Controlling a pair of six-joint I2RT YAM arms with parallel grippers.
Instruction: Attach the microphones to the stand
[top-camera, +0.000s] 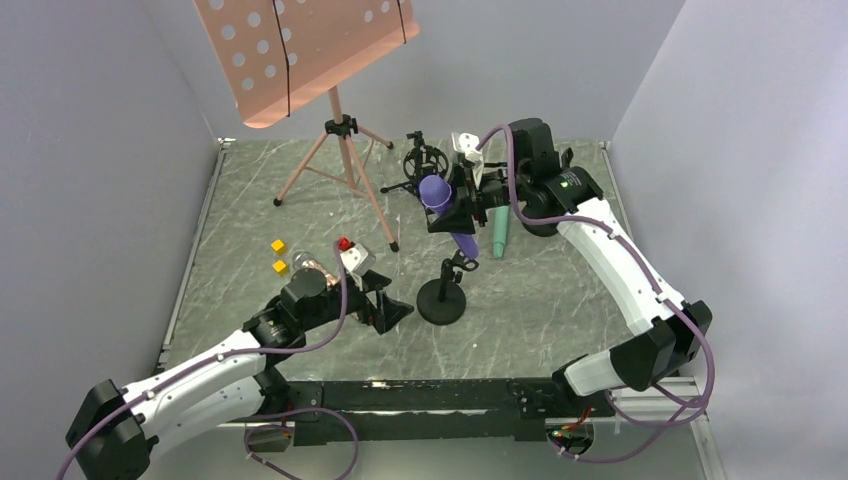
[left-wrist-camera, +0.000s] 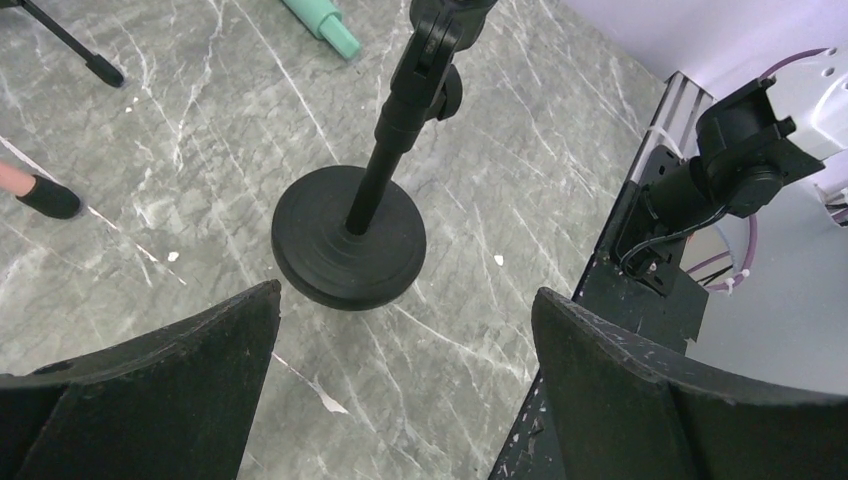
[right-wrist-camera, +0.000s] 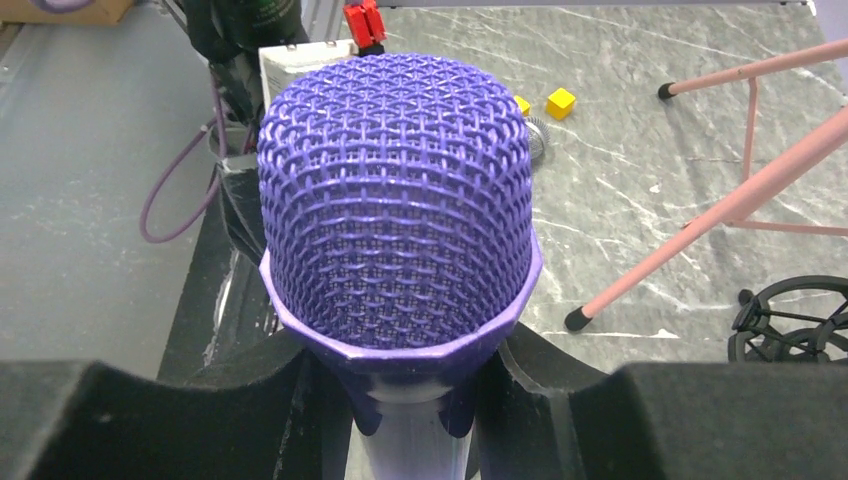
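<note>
My right gripper (top-camera: 462, 200) (right-wrist-camera: 410, 400) is shut on the purple microphone (top-camera: 437, 192) (right-wrist-camera: 395, 190) just below its mesh head and holds it above the table. The microphone's lower end points down at the clip (top-camera: 458, 264) of the black stand (top-camera: 441, 301) (left-wrist-camera: 348, 238) with the round base; contact cannot be told. The mint-green microphone (top-camera: 499, 236) (left-wrist-camera: 322, 26) lies on the table to the right of the stand. A silver mesh head (top-camera: 301, 263) (right-wrist-camera: 540, 140) peeks out beside my left arm. My left gripper (top-camera: 388, 306) (left-wrist-camera: 407, 300) is open, well above the table, just left of the stand's base.
A pink music stand (top-camera: 310, 50) on tripod legs (top-camera: 345, 165) stands at the back left. A black ring-mount stand (top-camera: 425, 160) (right-wrist-camera: 795, 320) sits behind the purple microphone. Two yellow cubes (top-camera: 279, 256) lie at the left. Walls close in on three sides.
</note>
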